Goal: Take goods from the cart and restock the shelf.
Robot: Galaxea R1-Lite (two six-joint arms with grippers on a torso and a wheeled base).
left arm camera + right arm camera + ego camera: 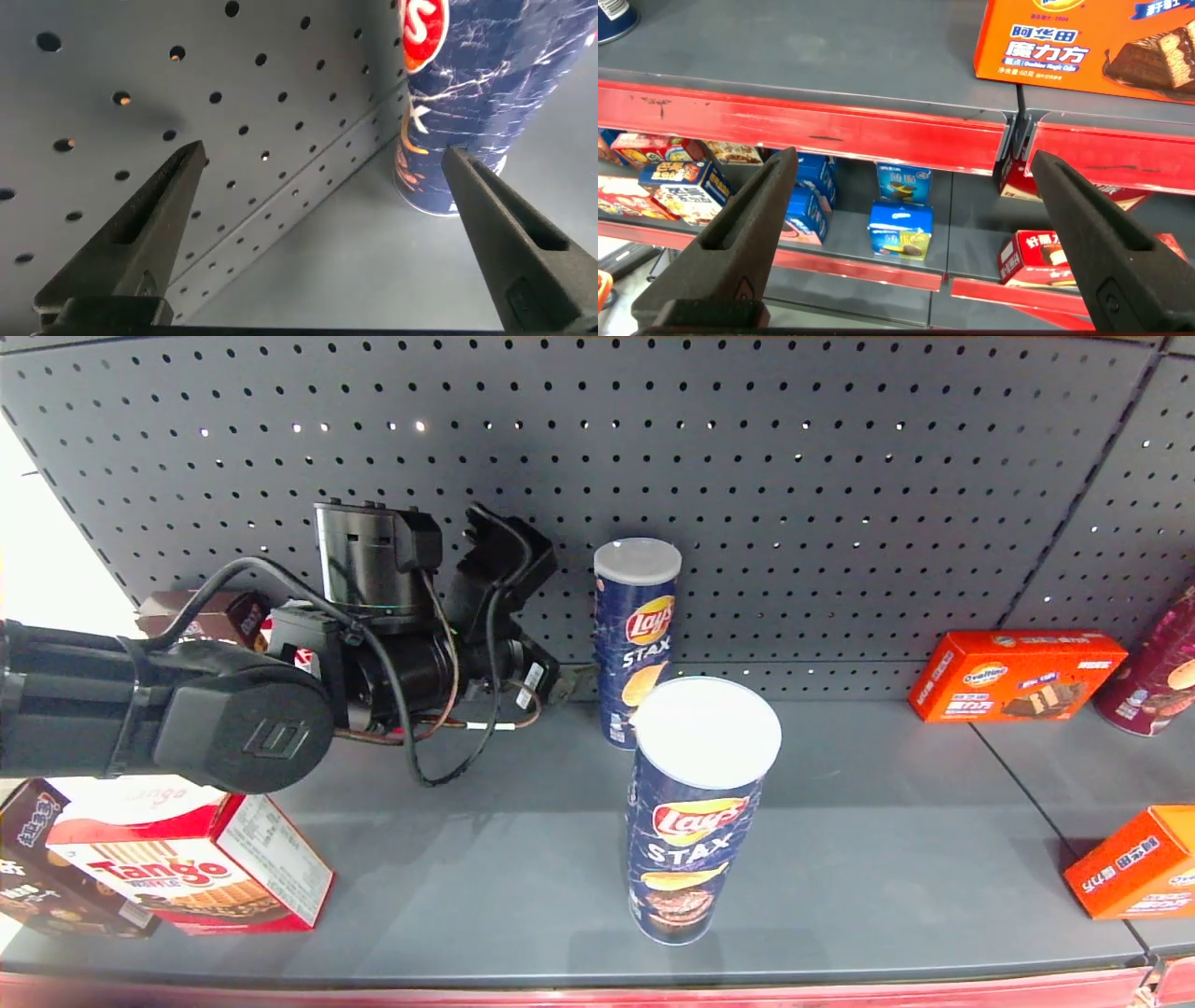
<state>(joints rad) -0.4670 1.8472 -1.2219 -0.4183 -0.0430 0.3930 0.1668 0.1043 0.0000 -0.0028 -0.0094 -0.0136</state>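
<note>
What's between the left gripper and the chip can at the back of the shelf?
Nothing; the head view shows only bare shelf between left gripper and rear chip can.

Observed: dark grey perforated back panel (840, 476) standing behind grey shelf (887, 859), red front rail (831, 117) along its edge, lower tier (971, 224) beneath, bright glare (37, 551) at far left.

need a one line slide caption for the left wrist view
Open left end effector facing the pegboard wall, a blue chip can standing on the grey shelf just ahead.
</note>
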